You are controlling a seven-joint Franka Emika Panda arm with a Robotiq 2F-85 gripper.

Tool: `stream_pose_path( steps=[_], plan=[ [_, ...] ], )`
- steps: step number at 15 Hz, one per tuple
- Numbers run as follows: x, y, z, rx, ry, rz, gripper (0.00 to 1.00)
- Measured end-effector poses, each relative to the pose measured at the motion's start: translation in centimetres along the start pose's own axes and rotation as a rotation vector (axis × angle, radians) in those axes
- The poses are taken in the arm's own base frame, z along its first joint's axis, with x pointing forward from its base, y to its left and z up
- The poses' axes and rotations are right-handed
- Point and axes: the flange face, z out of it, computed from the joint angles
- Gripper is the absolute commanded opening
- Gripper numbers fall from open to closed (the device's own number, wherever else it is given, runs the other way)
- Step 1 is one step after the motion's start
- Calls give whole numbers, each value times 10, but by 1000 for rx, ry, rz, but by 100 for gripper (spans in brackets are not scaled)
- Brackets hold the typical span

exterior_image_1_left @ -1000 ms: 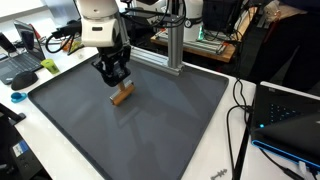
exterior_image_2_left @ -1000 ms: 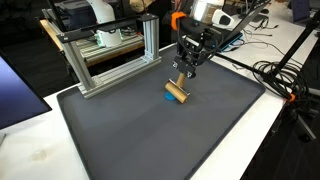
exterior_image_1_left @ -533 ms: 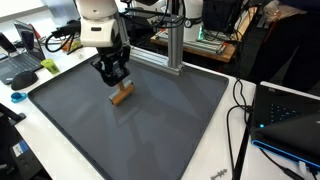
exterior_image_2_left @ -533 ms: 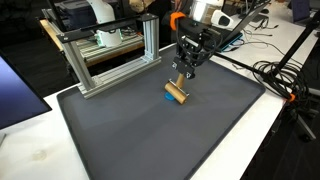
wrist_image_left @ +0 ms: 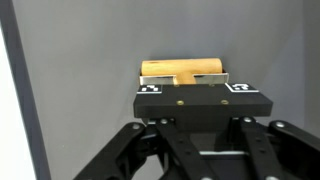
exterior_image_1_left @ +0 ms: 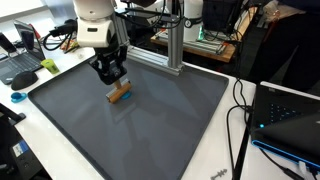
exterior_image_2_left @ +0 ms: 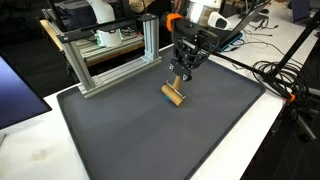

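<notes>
In an exterior view, the robot's gripper hangs over the upper left part of a dark grey mat, its fingers pressed together on the thin stem of a small wooden piece. The piece sits directly beneath the fingers, tilted, with a patch of blue under its right end and a faint shadow just below it. Whether it touches the mat cannot be told. An aluminium frame stands behind the arm at the top centre, and an open laptop sits at the right edge.

From the opposite side, in an exterior view, the gripper comes down in the upper middle of the frame, pinching the same wooden piece just above the mat. The aluminium frame fills the upper left, well apart from the piece. Black cables trail along the right.

In the wrist view, the gripper fills the lower half. The wooden piece lies crosswise in the centre, just above the marked fingertips, with its stem running in between them. Grey mat surrounds it.
</notes>
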Motion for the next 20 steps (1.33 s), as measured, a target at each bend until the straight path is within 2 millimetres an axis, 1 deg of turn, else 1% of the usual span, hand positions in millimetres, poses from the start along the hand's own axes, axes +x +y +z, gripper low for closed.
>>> stream_pose_path(
  steps=[5,14,20],
  plan=[
    [-1,-1,2,-2,-16,4,22],
    [4,-4,6,-10,-58,4,22],
    [15,-6,0,-16,-46,-17,22]
  ],
)
